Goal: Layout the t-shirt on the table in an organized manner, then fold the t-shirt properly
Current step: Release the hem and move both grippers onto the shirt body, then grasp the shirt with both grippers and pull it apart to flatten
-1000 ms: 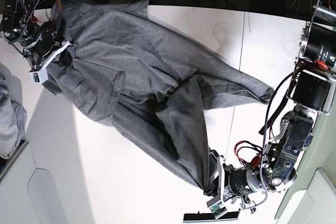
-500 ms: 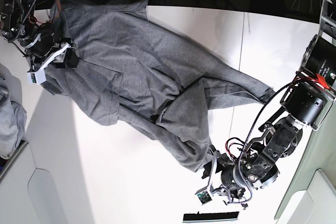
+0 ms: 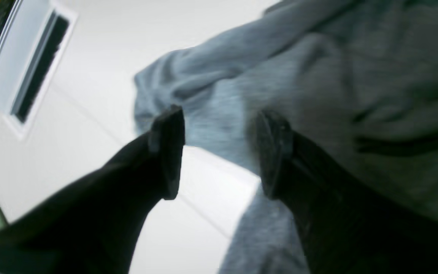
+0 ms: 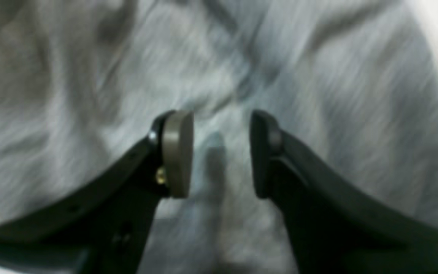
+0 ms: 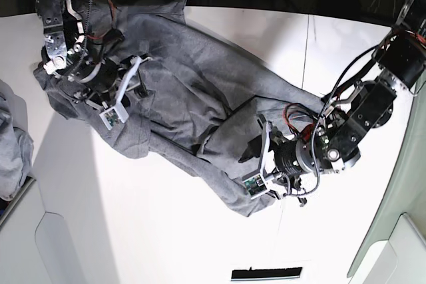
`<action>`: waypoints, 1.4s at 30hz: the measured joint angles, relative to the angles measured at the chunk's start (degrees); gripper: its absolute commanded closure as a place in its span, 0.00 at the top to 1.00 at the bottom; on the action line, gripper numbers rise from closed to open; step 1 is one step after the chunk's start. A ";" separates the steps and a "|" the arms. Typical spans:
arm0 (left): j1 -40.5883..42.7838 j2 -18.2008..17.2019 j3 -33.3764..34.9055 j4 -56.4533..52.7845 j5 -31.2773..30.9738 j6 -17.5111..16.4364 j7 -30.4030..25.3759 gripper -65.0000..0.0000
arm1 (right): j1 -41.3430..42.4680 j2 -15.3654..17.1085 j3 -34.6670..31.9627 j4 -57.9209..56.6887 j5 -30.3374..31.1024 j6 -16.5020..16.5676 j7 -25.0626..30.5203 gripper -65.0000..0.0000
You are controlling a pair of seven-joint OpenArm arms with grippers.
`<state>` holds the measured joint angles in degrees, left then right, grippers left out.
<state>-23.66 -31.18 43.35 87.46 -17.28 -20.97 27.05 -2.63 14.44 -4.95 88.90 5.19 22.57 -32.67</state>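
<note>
The grey t-shirt (image 5: 193, 78) lies crumpled in a diagonal band across the white table (image 5: 133, 217), from the far left towards the near right. My right gripper (image 5: 138, 76) hovers over its upper left part. In the right wrist view that gripper (image 4: 221, 152) is open, with only blurred grey cloth (image 4: 219, 68) beneath the gap. My left gripper (image 5: 255, 143) is over the shirt's lower right folds. The left wrist view shows it (image 3: 221, 152) open, one fingertip (image 3: 167, 152) over bare table (image 3: 89, 125) and the other against the cloth (image 3: 318, 87); nothing is pinched.
A separate heap of grey cloth (image 5: 10, 144) sits at the left edge. A black strip (image 5: 266, 273) lies at the near edge. White moulded panels (image 5: 60, 251) flank the near corners. The table's dark seam (image 5: 307, 51) runs past the shirt's right end.
Both grippers have let go of the shirt's ends and opened. Each arm has swung inward over the cloth, and the stretched lower end has slackened into folds.
</note>
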 measured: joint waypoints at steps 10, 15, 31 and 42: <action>16.76 6.27 -2.16 3.91 -0.33 -0.11 -0.61 0.51 | 3.52 0.44 -11.96 -6.40 -10.80 -8.46 1.68 0.39; 18.25 10.34 -2.29 1.90 2.51 0.13 -2.21 0.51 | 5.68 0.35 -12.17 -9.16 -10.86 -13.40 2.47 0.39; 17.90 12.90 -2.82 -18.27 5.25 -1.55 -13.22 0.51 | 7.23 0.63 -11.15 -9.57 -11.23 -13.44 1.14 0.38; 17.59 10.16 -2.91 -18.29 5.20 -1.55 -14.03 0.51 | 7.17 2.08 -9.31 -9.57 -10.75 -13.14 1.16 0.38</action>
<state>-6.07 -21.02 40.45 69.17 -12.08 -22.52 13.02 4.54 16.51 -14.26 79.33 -5.56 9.43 -31.51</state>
